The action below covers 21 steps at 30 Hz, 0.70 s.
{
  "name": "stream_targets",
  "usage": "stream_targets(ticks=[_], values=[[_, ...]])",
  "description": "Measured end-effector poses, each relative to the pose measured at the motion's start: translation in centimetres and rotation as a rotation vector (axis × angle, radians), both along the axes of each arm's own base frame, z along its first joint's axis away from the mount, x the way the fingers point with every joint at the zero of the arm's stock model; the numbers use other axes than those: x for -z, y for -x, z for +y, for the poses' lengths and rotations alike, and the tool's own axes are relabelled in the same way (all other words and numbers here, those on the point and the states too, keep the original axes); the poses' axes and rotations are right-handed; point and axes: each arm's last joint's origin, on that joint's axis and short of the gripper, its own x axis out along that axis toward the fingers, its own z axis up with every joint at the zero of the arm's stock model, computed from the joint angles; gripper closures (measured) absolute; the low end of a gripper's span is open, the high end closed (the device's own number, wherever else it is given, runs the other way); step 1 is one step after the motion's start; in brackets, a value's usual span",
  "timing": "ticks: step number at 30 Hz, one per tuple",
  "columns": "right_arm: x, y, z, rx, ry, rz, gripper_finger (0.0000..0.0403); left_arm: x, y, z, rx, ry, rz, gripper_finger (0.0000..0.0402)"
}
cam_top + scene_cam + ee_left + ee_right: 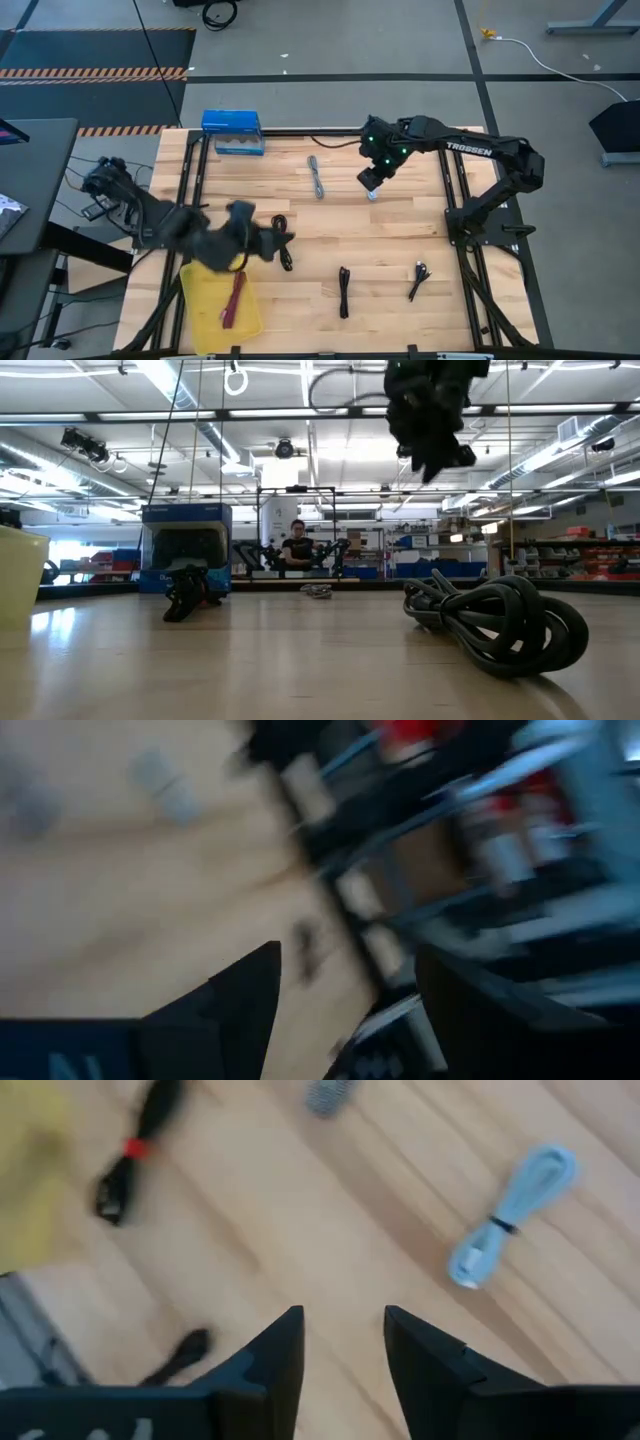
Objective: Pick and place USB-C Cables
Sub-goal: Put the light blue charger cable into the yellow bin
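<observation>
In the high view, a magenta cable [236,297] lies in the yellow tray [205,330]. A grey cable [317,177] lies on the far part of the table, and a light blue one [373,196] [510,1215] lies just under my right gripper [371,186] [343,1315]. That gripper is open above the table and touches nothing. Two black cables [344,292] [418,280] lie near the near edge. My left gripper [281,238] [345,955] is open high above the black cable with the red tie [287,252] [140,1145].
A blue box [232,132] [185,550] stands at the table's far edge. A black frame [455,215] runs round the work area. A person [297,545] sits in the room beyond the table. Bare wood lies in the table's middle.
</observation>
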Motion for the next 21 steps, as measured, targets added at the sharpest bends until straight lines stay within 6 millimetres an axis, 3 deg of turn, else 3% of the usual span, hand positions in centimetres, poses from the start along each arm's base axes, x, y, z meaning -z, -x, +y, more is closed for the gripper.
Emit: stream_targets(ticks=[7, 13, 21], values=[[4.3, 0.3, -0.2, 0.088, 0.047, 0.048, 0.0213, -4.9, -2.0, 1.8, 0.041, -0.297, -0.326, 0.0170], [6.8, 0.3, -0.5, 0.193, 0.075, 0.015, 0.0215, -5.1, -2.3, 2.4, 0.019, -0.333, -0.338, 0.0170], [9.8, 1.7, -1.0, 0.276, 0.066, 0.073, 0.0222, -5.0, -2.4, 2.1, 0.055, -0.328, -0.341, 0.0170]])
